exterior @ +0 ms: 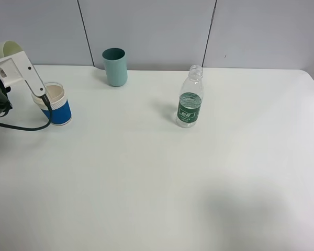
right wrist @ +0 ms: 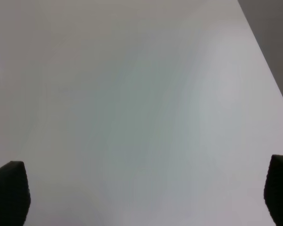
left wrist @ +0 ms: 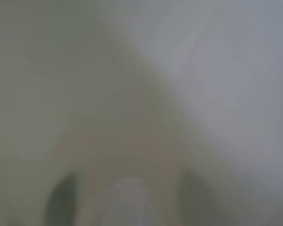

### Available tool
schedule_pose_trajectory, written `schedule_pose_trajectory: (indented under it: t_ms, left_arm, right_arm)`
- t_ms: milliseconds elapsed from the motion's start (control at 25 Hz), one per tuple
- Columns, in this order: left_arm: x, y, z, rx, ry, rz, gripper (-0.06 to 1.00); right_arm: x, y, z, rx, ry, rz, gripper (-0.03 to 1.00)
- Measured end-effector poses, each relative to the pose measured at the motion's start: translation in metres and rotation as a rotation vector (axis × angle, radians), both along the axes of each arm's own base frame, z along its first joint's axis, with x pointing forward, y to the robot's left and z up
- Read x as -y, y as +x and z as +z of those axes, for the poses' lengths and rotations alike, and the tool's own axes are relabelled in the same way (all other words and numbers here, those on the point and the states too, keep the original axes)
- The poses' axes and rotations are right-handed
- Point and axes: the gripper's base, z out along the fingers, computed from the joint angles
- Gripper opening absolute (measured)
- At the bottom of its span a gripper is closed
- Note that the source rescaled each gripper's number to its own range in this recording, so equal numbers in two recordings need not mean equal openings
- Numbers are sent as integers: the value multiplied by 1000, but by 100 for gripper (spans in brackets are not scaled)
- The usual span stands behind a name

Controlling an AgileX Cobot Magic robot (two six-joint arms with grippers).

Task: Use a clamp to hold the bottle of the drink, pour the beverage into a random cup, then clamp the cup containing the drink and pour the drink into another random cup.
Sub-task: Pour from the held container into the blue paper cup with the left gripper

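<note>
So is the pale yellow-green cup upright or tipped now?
Tipped. In the high view the pale yellow-green cup lies sideways above the blue paper cup, at the left gripper.

High view overlooks table point(exterior: 157, 183); right wrist faces tabletop; left wrist blurred.

cups showing: 3 — pale yellow-green plastic tumbler point(exterior: 4, 49), blue-sleeved paper cup point(exterior: 57, 107), teal plastic cup point(exterior: 115, 66) | bottles standing: 1 — clear green-labelled plastic bottle point(exterior: 190, 99)

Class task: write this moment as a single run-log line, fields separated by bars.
left pincer: holds pale yellow-green cup tilted over blue paper cup | right pincer: open, above bare table | bottle: upright, capless | teal cup: upright, untouched
</note>
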Motion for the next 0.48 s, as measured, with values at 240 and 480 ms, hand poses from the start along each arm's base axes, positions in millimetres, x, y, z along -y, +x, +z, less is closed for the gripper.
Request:
schedule_pose_trajectory:
  t_ms: [240,480]
  left_arm:
    - [0,0,2,0,38,1,2]
    - [0,1,3,-20,68,-3,2]
  right_arm:
    - [0,0,0,0,0,0,100]
    - [0,0,0,0,0,0,100]
